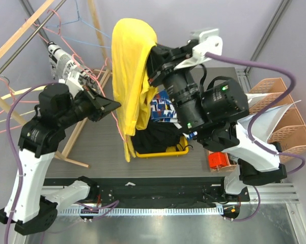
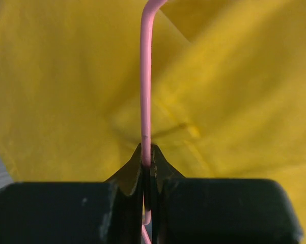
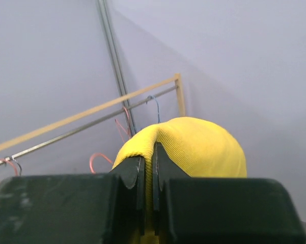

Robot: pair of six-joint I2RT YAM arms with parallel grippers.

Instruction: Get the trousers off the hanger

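Pink hanger wire (image 2: 146, 76) is pinched between the pressed-together jaws of the left gripper (image 2: 147, 152). One thin rod rises straight out of the fingertips, and directly behind it the yellow trousers (image 2: 66, 91) fill that wrist view edge to edge, creased where the wire presses in. The right gripper (image 3: 147, 152) is likewise closed, nipping a raised fold at the top of the same trousers, whose rounded crown bulges just past its fingertips. Beyond that crown is open air and bare grey wall, crossed by one rack (image 3: 91, 124) of a wooden bar and a metal rail carrying at least three spare hangers (image 3: 99, 160). From above there are two arms, two grippers, one pair of trousers and one held hanger. The cloth drapes from the right gripper down past the left gripper, taking up the gap between them, and its lower end hangs just beside the near left corner of a yellow tray (image 1: 160, 153). That single tray lies below the right gripper and holds dark clothes and a blue-and-white patterned piece (image 1: 162, 108). The rack's leg stands close on the outer side of the left arm, and one peach basket (image 1: 282, 127) sits just beyond the right arm.
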